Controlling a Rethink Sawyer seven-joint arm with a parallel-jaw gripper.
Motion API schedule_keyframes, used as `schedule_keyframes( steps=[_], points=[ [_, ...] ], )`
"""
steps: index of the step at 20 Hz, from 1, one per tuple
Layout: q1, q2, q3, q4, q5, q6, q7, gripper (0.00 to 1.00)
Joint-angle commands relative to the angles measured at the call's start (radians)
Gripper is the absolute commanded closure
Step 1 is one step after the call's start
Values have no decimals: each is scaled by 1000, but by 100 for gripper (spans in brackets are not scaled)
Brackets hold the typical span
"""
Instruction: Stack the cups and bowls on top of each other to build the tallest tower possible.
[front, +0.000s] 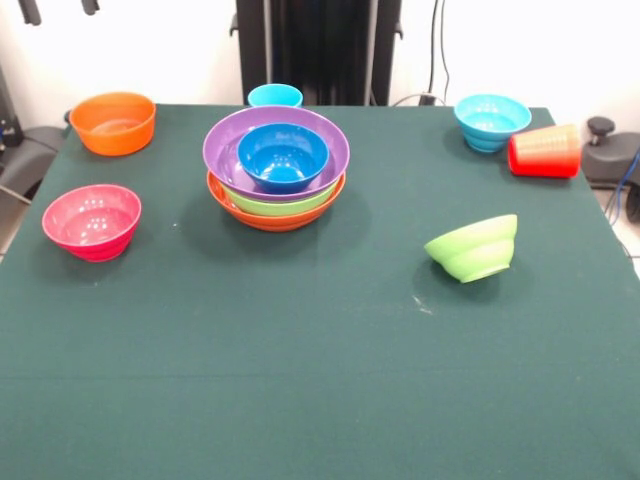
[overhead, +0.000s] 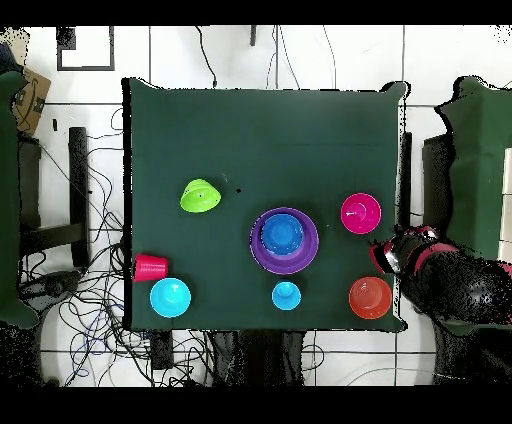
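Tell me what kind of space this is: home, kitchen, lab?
Likely a robotics lab: a green cloth-covered table staged with a stack of bowls, loose cables on the tiled floor, and a red and black robot arm at the table's edge.

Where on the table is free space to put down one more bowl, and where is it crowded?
Free: the wide near strip below the magenta bowl and the tipped green bowl; also between the tower and the green bowl. Crowded: the far edge, with the orange bowl, blue cup, light blue bowl and red cup.
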Motion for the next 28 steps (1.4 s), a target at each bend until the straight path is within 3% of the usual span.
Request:
schedule_keyframes(
  steps=[1,12,17,28],
  points=[
    [45,81,60,-30,-110,203,-428,0],
    [43,100,80,7,-181,259,-500,0],
    [55,128,76,-35,-217,295,-572,0],
    [104,235,-2,-75,-342,200,-477,0]
  ],
)
